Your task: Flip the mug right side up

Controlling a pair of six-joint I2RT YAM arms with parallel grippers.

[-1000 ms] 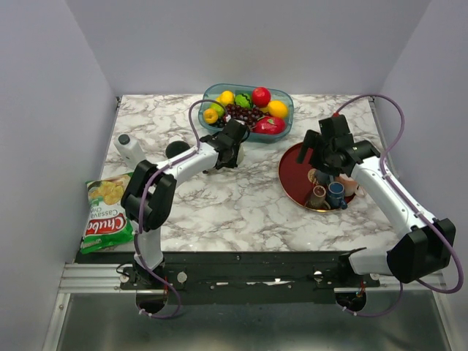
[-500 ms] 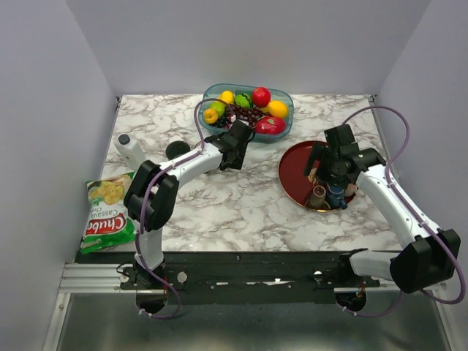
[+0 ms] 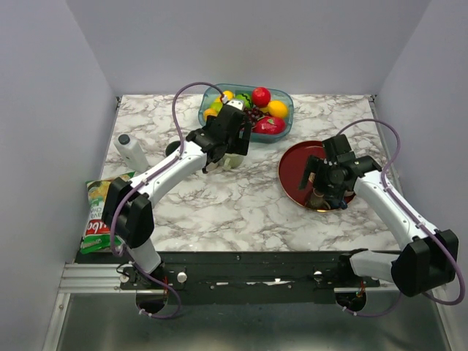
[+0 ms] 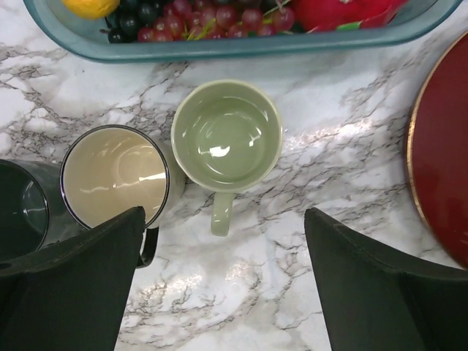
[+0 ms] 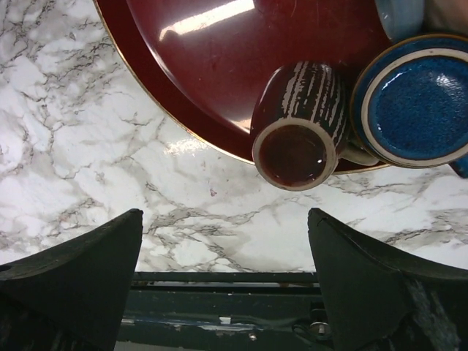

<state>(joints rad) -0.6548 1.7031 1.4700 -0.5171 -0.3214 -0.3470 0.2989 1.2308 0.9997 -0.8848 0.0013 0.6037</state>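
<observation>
Mug (image 4: pixel 227 135), pale green, stood right side up just on the near side of the fruit bowl (image 4: pixel 219 50), a narrow strip of marble between them. Its mouth faced up, it looked empty, and its handle pointed away from the bowl.

- Counter (image 3: pixel 241 205): white marble with grey veins, the bowl toward its far edge.
- Red tray (image 3: pixel 294 175): right of the bowl and nearer the arms, carrying several cups.
- Chip bag (image 3: pixel 99 212): well apart from the bowl, at the counter's near-left edge.
- Left claw (image 4: pixel 225 216): hung above the mug, near the bowl, jaws spread wide and gripping nothing.
- Right claw (image 5: pixel 225 219): hung over the tray's near rim, far right of the bowl, jaws likewise wide and empty.
- Cream cup (image 4: pixel 113 175): upright, left of the mug and close against it, slightly farther from the bowl.
- Striped cup (image 5: pixel 296 117) and blue cup (image 5: pixel 417 102): upside down on the tray, well apart from the bowl.
</observation>
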